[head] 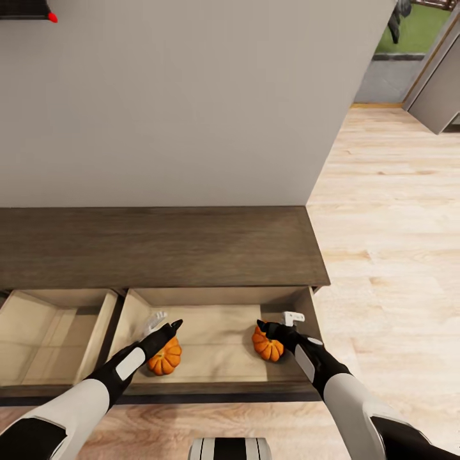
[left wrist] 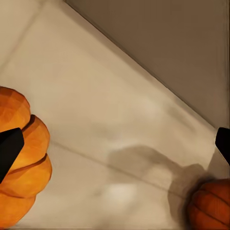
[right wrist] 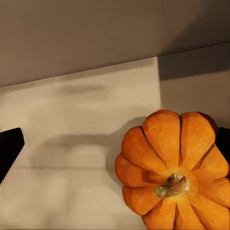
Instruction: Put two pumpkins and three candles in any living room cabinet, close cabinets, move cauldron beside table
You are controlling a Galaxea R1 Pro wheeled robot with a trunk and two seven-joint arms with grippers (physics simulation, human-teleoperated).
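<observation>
Both pumpkins sit in the cabinet's (head: 160,246) open right drawer (head: 217,342): left pumpkin (head: 165,358) under your left gripper (head: 163,324), right pumpkin (head: 268,345) under your right gripper (head: 276,321). Both grippers' fingers are spread wide, gripping nothing. Your right wrist view shows its pumpkin stem-up on the drawer floor.

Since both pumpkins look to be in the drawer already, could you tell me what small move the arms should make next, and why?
Probably lift both arms straight up out of the drawer. Each pumpkin rests on its pale floor, and the left gripper and right gripper look open beside them rather than clamped. Clearing the grippers would let the drawer be shut later.
</observation>
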